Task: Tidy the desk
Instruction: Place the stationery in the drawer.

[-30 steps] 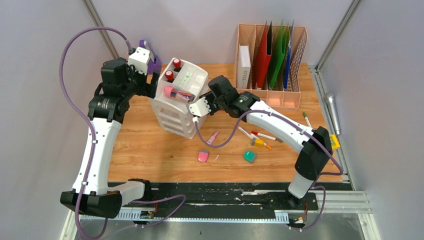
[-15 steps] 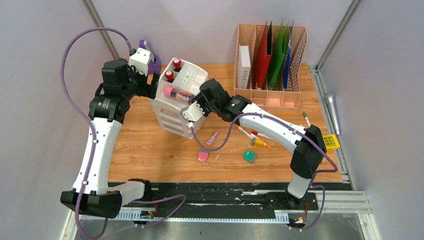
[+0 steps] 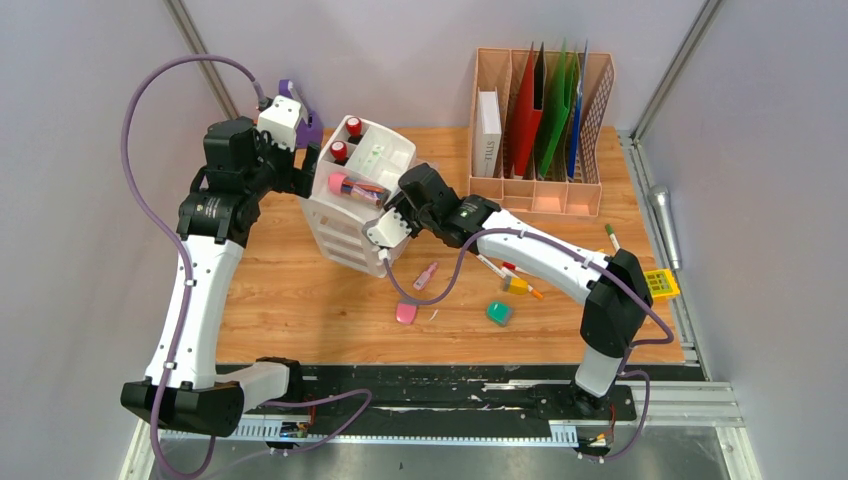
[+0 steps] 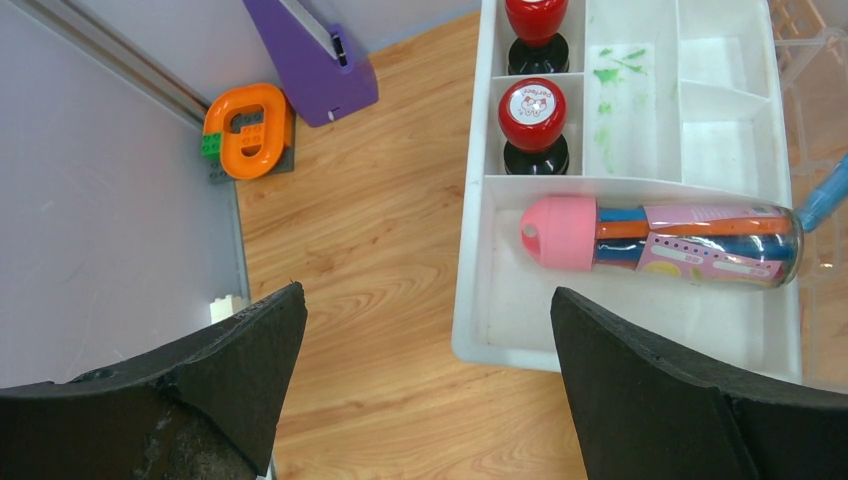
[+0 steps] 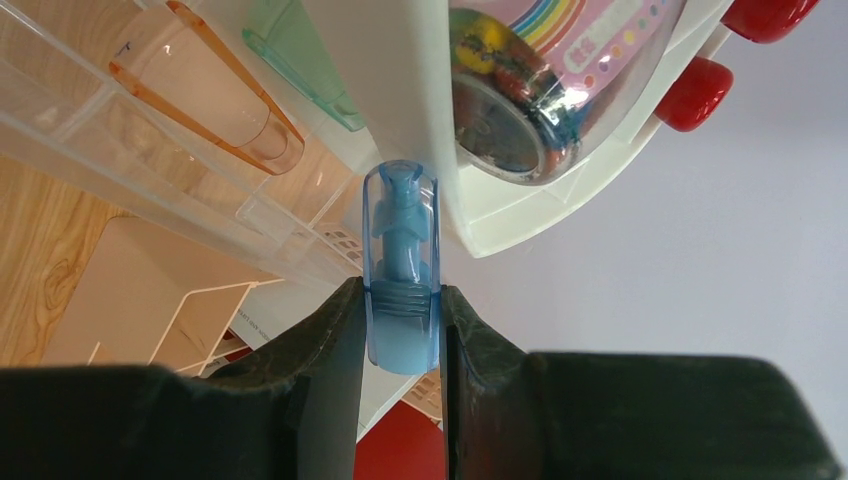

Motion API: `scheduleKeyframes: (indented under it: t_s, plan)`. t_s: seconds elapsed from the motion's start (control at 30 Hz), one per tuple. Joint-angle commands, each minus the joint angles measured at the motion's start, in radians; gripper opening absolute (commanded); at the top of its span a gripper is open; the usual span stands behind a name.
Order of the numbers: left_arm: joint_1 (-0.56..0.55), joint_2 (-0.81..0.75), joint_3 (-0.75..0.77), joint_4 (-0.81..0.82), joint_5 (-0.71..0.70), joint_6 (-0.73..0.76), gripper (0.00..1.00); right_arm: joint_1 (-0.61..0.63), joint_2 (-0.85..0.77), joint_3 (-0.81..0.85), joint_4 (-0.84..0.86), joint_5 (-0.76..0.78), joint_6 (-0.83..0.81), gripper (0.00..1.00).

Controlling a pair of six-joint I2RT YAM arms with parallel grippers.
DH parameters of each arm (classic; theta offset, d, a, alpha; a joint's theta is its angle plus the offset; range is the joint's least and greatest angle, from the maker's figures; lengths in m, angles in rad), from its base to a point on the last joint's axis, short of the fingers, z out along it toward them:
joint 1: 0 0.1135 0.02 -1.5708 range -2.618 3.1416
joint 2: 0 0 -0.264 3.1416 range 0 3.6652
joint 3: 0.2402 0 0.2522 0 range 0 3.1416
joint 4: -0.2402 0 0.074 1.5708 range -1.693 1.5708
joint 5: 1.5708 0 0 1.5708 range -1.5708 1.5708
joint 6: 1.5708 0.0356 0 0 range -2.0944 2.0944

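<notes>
My right pincer (image 5: 400, 305) is clamped on a blue pen (image 5: 400, 215), likely light and slick, pinched near its end beside the white organizer (image 3: 350, 240). The desk (image 3: 300, 300) lies rigid below. My left pincer (image 4: 425, 310) gapes wide.

No legible text; lettering on white book spine (image 3: 487, 135), red stamp cap (image 4: 533, 103) sticker too small

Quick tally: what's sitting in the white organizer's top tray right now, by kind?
Red-capped black stamps: 2
Pink-capped clear tube of pens: 1
Total: 3
</notes>
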Motion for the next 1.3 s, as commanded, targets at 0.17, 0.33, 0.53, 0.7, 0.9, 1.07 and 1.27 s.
scheduleKeyframes:
  t_s: [0.17, 0.33, 0.53, 0.7, 0.9, 1.07, 1.27]
  plan:
    - [0.004, -0.007, 0.003, 0.030, 0.002, -0.008, 1.00, 0.015, -0.018, -0.012, 0.015, 0.003, -0.004, 0.20]
    - [0.003, -0.007, 0.002, 0.028, 0.004, -0.008, 1.00, 0.015, -0.018, -0.009, 0.015, 0.012, 0.011, 0.34]
    - [0.005, -0.006, 0.000, 0.029, 0.009, -0.012, 1.00, 0.015, -0.036, 0.011, 0.017, 0.024, 0.033, 0.53]
    - [0.004, -0.004, 0.009, 0.025, 0.012, -0.019, 1.00, 0.014, -0.058, 0.048, 0.019, 0.019, 0.092, 0.59]
    - [0.004, -0.007, 0.016, 0.018, 0.002, -0.011, 1.00, -0.012, -0.109, 0.105, 0.019, -0.021, 0.295, 0.70]
    - [0.004, -0.007, 0.019, 0.017, -0.004, -0.018, 1.00, -0.051, -0.197, 0.050, 0.016, -0.075, 0.561, 0.87]
    - [0.005, -0.005, 0.032, 0.010, -0.012, -0.039, 1.00, -0.123, -0.322, -0.123, -0.006, -0.189, 0.861, 1.00]
